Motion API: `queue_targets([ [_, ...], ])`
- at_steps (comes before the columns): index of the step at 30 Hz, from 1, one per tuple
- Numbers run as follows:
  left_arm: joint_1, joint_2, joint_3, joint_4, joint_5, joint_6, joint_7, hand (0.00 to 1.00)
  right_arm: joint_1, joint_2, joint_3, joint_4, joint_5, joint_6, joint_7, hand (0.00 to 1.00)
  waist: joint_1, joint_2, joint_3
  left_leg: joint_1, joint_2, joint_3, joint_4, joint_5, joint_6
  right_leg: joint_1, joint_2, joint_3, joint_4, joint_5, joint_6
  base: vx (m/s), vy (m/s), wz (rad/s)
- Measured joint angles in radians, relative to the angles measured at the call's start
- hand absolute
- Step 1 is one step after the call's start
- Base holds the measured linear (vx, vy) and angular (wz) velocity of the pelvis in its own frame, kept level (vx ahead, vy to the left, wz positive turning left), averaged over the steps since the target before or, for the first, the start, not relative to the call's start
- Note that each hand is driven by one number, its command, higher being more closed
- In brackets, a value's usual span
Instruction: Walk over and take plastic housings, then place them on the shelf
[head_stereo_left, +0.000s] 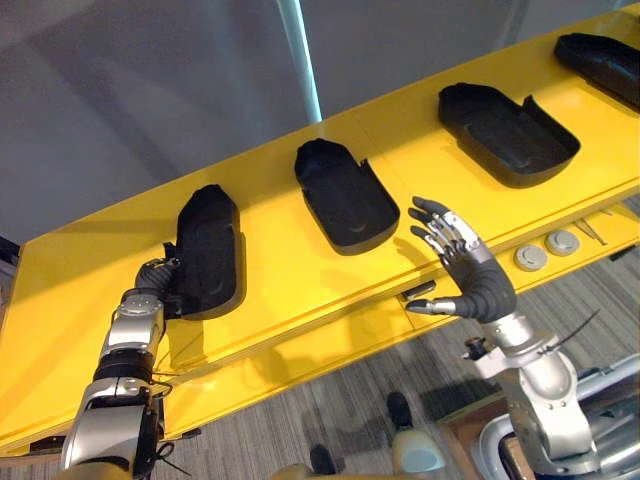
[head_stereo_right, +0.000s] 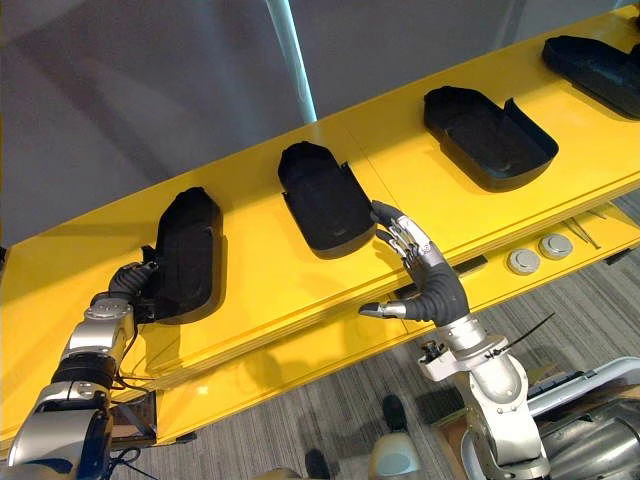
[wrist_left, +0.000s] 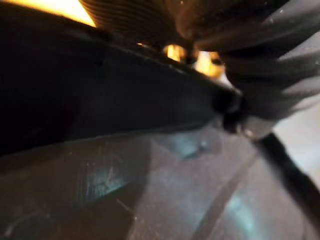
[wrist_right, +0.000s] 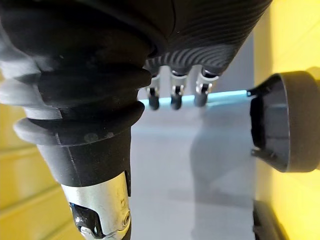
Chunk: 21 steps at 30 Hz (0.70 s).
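A grey wall (head_stereo_left: 150, 90) with a pale blue strip (head_stereo_left: 303, 60) stands behind a long yellow shelf (head_stereo_left: 280, 285), and grey carpeted floor (head_stereo_left: 350, 410) lies below the shelf's front edge. Four black plastic housings lie in a row on top of the shelf, well apart from one another, hollow side up. The first housing (head_stereo_left: 210, 250) is nearest the shelf's left end, the second housing (head_stereo_left: 345, 195) is near the middle, the third housing (head_stereo_left: 505, 130) lies further right, and the fourth housing (head_stereo_left: 605, 60) is at the shelf's right end. The left robot hand (head_stereo_left: 158, 280) is against the left side of the first housing, touching its rim. Its wrist view shows the dark shell from very close, and whether it grips the housing cannot be told. The right robot hand (head_stereo_left: 485, 285) is raised over the shelf's front edge, just right of the second housing and touching nothing, spread wide with fingers (head_stereo_left: 440, 230) straight and thumb held out to the side. Two round grey discs (head_stereo_left: 530, 258) sit side by side on the shelf's lower front ledge, right of that hand.
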Motion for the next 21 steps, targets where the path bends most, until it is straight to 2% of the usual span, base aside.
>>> queue_targets([
  [6,-0.008,0.025,0.0,0.019,-0.036,-0.005,0.015,0.0,0.0,0.0,-0.003,0.0,0.0,0.0,0.002,0.0,-0.004,-0.006,0.004,-0.001,0.0,0.007,-0.001,0.0,0.0,-0.006,0.0,0.004,0.0,0.001,0.001,0.0,0.0,-0.03],
  [9,-0.021,0.025,0.0,0.037,-0.062,-0.01,0.074,0.0,0.0,0.0,-0.007,0.0,0.0,-0.001,0.002,0.0,-0.006,-0.008,0.006,-0.001,0.0,0.009,-0.002,0.0,0.0,-0.007,0.001,0.006,0.0,0.001,0.001,0.0,0.0,0.0],
  [13,-0.021,0.024,0.002,0.046,-0.112,-0.045,0.172,0.0,0.0,0.004,-0.006,0.0,0.0,-0.006,0.002,0.0,-0.011,-0.012,0.009,-0.001,0.0,0.009,-0.004,0.0,0.0,-0.007,0.001,0.006,0.0,0.001,0.001,0.0,0.0,0.0],
  [15,-0.023,0.022,0.037,0.046,-0.118,-0.075,0.234,0.0,0.0,0.008,0.007,0.0,0.0,-0.032,0.001,0.0,-0.012,-0.021,0.015,0.0,0.001,0.009,-0.004,0.0,0.0,-0.007,0.001,0.006,0.0,0.003,-0.001,0.0,0.0,0.0],
  [16,-0.023,0.022,0.039,0.046,-0.118,-0.076,0.241,0.0,0.001,0.008,0.011,0.0,0.0,-0.036,0.001,0.0,-0.012,-0.022,0.015,0.0,0.001,0.009,-0.004,0.0,0.0,-0.006,0.001,0.006,0.0,0.003,-0.001,0.0,0.0,0.0],
  [18,-0.032,0.022,0.047,0.041,-0.13,-0.092,0.286,0.0,0.0,0.018,0.041,0.0,-0.001,-0.075,-0.002,0.0,-0.006,-0.023,0.016,0.001,0.0,0.005,-0.005,0.0,0.0,-0.002,0.0,0.002,0.0,0.008,0.004,0.0,0.0,0.05],
  [21,-0.033,0.021,0.083,0.005,-0.175,-0.114,0.296,0.0,0.001,0.036,0.069,0.002,-0.005,-0.1,-0.015,0.0,0.003,-0.024,0.015,0.008,0.001,-0.004,-0.006,0.001,0.001,0.009,0.002,-0.008,0.009,0.014,0.006,0.0,0.0,0.09],
])
